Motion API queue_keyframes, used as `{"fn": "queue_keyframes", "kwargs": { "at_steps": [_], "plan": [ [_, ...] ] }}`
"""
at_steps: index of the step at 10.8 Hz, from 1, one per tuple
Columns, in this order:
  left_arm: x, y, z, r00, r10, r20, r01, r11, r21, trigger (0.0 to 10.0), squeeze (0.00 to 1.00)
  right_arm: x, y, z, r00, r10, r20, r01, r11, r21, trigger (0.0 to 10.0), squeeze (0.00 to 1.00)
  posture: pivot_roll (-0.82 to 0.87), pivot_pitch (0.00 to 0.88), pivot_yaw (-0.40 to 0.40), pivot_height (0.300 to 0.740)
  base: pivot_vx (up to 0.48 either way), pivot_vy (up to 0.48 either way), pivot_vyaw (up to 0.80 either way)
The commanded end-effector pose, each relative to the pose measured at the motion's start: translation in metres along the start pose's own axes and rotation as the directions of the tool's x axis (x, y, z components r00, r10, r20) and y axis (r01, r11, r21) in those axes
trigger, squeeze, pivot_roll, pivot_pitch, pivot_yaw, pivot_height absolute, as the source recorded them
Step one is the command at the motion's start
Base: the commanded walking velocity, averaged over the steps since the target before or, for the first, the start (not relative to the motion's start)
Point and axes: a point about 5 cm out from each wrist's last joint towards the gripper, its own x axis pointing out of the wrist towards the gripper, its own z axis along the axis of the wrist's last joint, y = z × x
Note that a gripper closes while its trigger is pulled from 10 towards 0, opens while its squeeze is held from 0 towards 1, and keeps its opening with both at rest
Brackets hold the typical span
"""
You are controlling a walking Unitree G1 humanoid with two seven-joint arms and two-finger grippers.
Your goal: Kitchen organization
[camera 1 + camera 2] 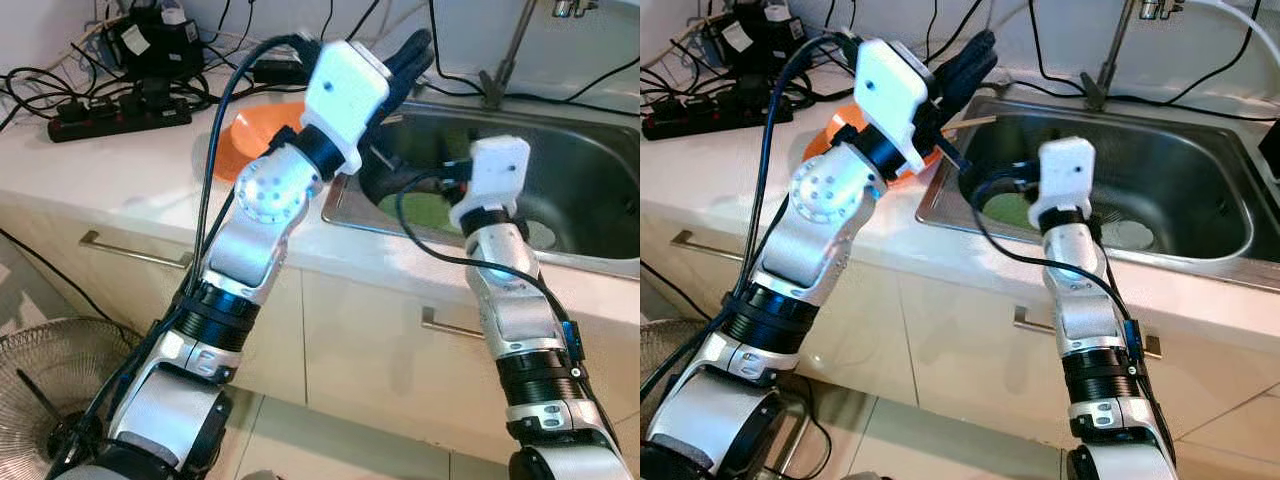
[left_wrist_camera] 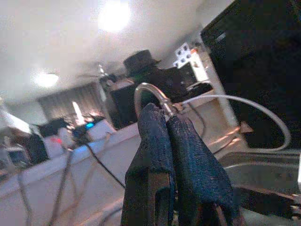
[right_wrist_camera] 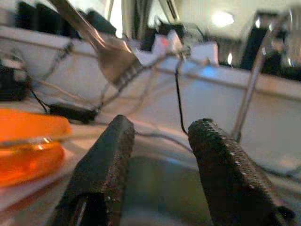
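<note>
Reaching over one sink [image 1: 1200, 175]: left gripper [image 2: 171, 155] jaws closed on a fork, right gripper [image 3: 162, 141] jaws apart.

A black power strip [image 1: 118, 117] with tangled cables lies on the bench at ten o'clock; a floor fan [image 1: 45, 385] stands at seven o'clock

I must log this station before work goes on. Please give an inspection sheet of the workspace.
Surface: pale countertop with steel sink.
Job's things: orange bowl beside the sink; a fork in the right wrist view.
Clutter: power strip.
Grippers: left gripper raised over the sink edge, fingers together; right gripper at the sink, fingers apart, empty.
Cables: black leads along the wall.
Surroundings: faucet, drawer fronts, floor fan.
</note>
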Motion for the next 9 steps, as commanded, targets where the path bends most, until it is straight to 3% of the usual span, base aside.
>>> {"fn": "queue_keyframes", "kwargs": {
  "at_steps": [1, 4, 5, 9],
  "plan": [
    [-0.002, 0.001, 0.004, 1.0, -0.015, 0.012, 0.016, 0.999, -0.033, 10.0, 0.0, -0.003, 0.002, 0.004, 0.999, 0.031, 0.034, -0.03, 0.999, -0.024, 10.0, 1.0, 0.18, 0.027, 0.019, 0.74, 0.0, 0.0, 0.0],
    [-0.004, -0.001, 0.003, 0.999, -0.034, 0.009, 0.035, 0.992, -0.119, 10.0, 0.0, -0.005, 0.008, 0.004, 0.996, 0.08, 0.046, -0.078, 0.996, -0.032, 10.0, 1.0, 0.18, 0.036, 0.026, 0.74, 0.0, 0.0, 0.0],
    [-0.005, -0.001, 0.004, 0.999, -0.04, 0.011, 0.041, 0.989, -0.141, 10.0, 0.0, -0.006, 0.01, 0.005, 0.995, 0.083, 0.048, -0.081, 0.996, -0.038, 10.0, 0.04, 0.17, 0.036, 0.031, 0.74, 0.0, 0.0, 0.0],
    [-0.011, -0.013, -0.005, 0.989, -0.146, -0.031, 0.135, 0.964, -0.23, 10.0, 0.0, -0.008, 0.015, 0.008, 0.995, 0.073, 0.068, -0.072, 0.997, -0.016, 10.0, 0.0, 0.17, 0.037, 0.047, 0.74, 0.0, 0.0, 0.0]
  ]
}}
